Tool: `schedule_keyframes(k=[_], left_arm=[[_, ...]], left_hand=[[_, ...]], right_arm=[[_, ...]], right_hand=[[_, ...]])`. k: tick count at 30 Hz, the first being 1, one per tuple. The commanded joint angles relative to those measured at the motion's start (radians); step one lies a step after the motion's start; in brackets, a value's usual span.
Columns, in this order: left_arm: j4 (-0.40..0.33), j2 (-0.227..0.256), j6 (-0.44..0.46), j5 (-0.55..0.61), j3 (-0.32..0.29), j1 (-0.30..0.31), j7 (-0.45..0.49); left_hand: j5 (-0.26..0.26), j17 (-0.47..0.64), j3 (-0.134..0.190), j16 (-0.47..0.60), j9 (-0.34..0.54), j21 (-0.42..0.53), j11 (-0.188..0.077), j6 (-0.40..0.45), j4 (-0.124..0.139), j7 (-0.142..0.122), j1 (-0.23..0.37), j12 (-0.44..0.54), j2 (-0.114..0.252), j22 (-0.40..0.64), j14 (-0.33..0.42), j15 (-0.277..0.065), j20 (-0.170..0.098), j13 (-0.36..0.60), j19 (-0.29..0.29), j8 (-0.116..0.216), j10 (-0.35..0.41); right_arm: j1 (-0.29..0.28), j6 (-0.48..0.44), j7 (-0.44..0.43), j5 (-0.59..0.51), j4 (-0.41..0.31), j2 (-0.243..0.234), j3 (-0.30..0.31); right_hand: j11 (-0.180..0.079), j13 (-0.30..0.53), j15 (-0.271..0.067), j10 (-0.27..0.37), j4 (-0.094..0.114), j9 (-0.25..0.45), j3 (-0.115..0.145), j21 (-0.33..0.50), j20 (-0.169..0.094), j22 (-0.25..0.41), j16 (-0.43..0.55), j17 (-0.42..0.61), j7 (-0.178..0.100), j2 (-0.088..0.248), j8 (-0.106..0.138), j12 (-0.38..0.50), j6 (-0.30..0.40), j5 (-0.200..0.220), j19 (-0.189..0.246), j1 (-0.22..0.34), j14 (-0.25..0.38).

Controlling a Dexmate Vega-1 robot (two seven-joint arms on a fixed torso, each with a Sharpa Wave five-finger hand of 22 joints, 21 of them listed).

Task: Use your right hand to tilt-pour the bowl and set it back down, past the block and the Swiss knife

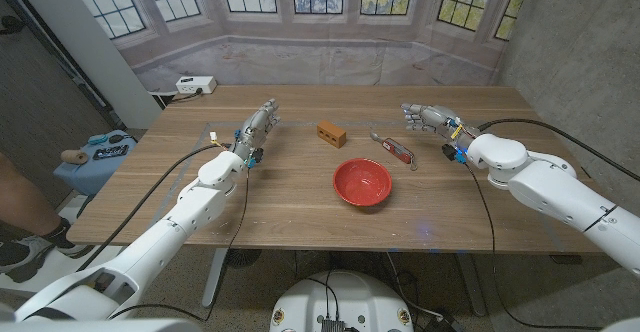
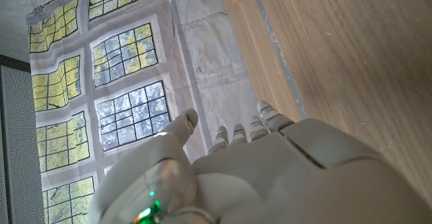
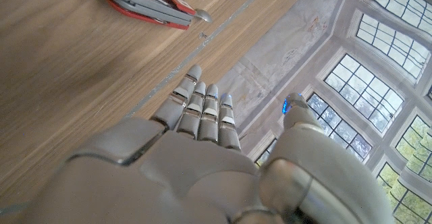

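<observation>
My right hand hovers empty, fingers apart, at 2 o'clock of the bowl, knife between them. Left hand open, parked clear.

White-shelled arms, grey segmented hands, black cables, green LED.
</observation>
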Motion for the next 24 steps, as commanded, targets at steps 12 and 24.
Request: schedule_keyframes(k=[12, 24], left_arm=[[-0.009, 0.004, -0.008, 0.000, -0.004, 0.013, 0.002], [-0.014, 0.005, -0.009, 0.000, -0.005, 0.018, 0.004]], left_hand=[[0.005, 0.002, 0.002, 0.003, 0.002, 0.002, -0.002, 0.010, -0.013, -0.003, -0.143, 0.004, -0.154, 0.003, 0.012, 0.004, 0.002, 0.004, 0.010, -0.002, 0.005], [0.005, 0.003, -0.001, 0.003, 0.003, 0.003, -0.002, 0.021, -0.019, -0.003, -0.141, 0.005, -0.153, 0.003, 0.018, 0.004, 0.002, 0.004, 0.015, 0.000, 0.010]], right_arm=[[0.065, -0.213, 0.036, -0.066, -0.198, -0.143, -0.054], [0.135, -0.330, 0.093, -0.122, -0.256, -0.181, -0.112]], right_hand=[[-0.013, 0.007, -0.013, 0.093, -0.004, 0.004, 0.010, -0.011, 0.003, 0.004, 0.026, 0.002, 0.005, -0.047, 0.011, 0.014, 0.074, 0.009, 0.007, 0.099, 0.128], [-0.017, 0.010, -0.015, 0.148, -0.001, 0.006, 0.013, -0.013, 0.004, 0.006, 0.033, 0.001, 0.000, -0.068, 0.019, 0.020, 0.123, 0.011, 0.008, 0.147, 0.186]])
